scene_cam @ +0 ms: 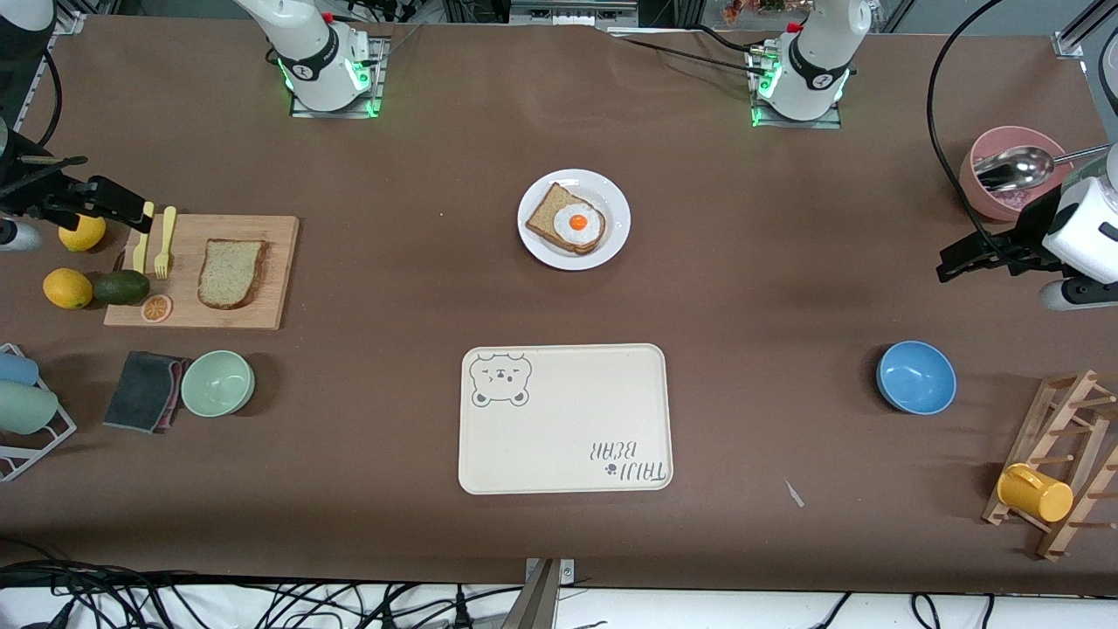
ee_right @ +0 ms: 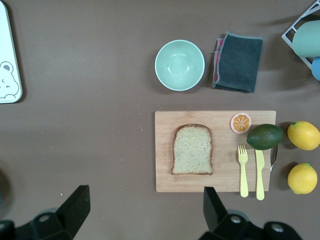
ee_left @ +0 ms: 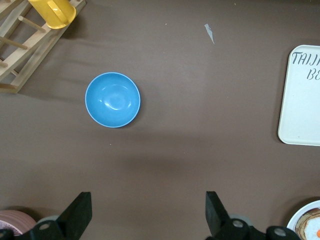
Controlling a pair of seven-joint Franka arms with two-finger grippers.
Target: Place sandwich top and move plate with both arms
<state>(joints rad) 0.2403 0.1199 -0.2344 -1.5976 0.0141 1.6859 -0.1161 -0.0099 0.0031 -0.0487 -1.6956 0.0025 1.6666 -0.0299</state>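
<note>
At the right arm's end of the table, the right gripper point(scene_cam: 131, 210) hangs in the air over the edge of a wooden cutting board point(scene_cam: 275, 262), its two black fingers point(ee_right: 75, 207) spread wide apart and holding nothing. On that board lies the sandwich top point(scene_cam: 231, 273), a single flat slice of light tan, speckled wholegrain bread with a thin brown crust and a rounded top; in the right wrist view the sandwich top point(ee_right: 192, 149) sits near the board's middle, apart from a yellow fork point(ee_right: 243, 170) and yellow knife point(ee_right: 259, 173) on the same board. Two lemons point(scene_cam: 68, 287) rest just beside the board and an avocado on its edge, and a pale green bowl point(scene_cam: 217, 383) stands nearer the front camera than the board. Toward the middle of the table sits the plate point(scene_cam: 611, 205), small, round and plain white, carrying a darker bread slice point(scene_cam: 541, 214) topped with a fried egg point(scene_cam: 578, 223). Nearer the front camera than the plate lies a beige tray point(scene_cam: 568, 437) with a bear drawing. At the left arm's end, a blue bowl point(scene_cam: 915, 376) stands on the bare table, and the left gripper point(scene_cam: 969, 258) hangs over the table near a pink bowl point(scene_cam: 983, 148), its fingers point(ee_left: 77, 212) likewise wide apart and empty.
</note>
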